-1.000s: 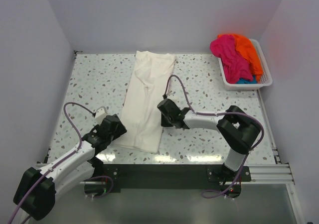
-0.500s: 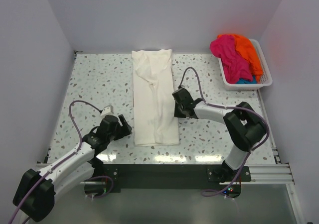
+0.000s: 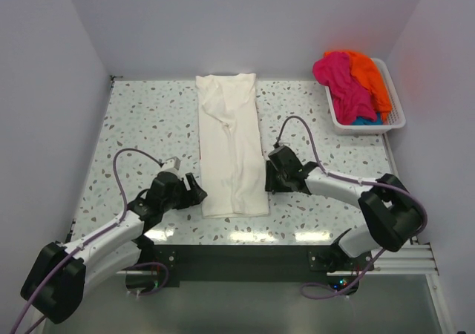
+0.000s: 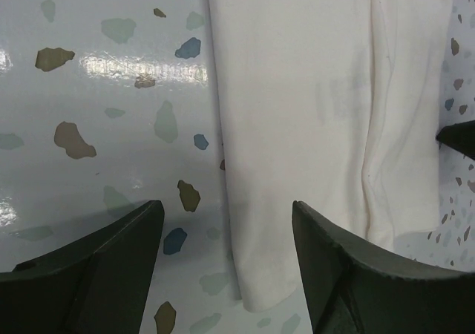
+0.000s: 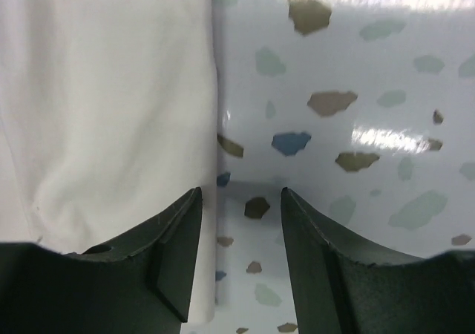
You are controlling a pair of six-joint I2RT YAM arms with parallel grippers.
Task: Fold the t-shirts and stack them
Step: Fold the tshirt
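Release was the change you made: your right gripper, clamped at the right edge of the cream t-shirt a moment earlier, had let go and pulled back to sit just beside that edge, jaws apart and holding nothing. Just before that the shirt had gone from lying skewed to lying straight, a long narrow strip running from the far side of the table toward the near edge, sides already folded in. Your left gripper had crept in toward the near left corner and hung there with its jaws wide, straddling the shirt's left edge without gripping it. I judged the lengthwise fold finished and the crosswise fold next, with both grippers well placed at the near end. The pink tee, orange tee and teal tee were heaped in the white basket at the far right, well apart from the work. Nothing lay on the cream shirt; only the right arm's cable arched close beside it.
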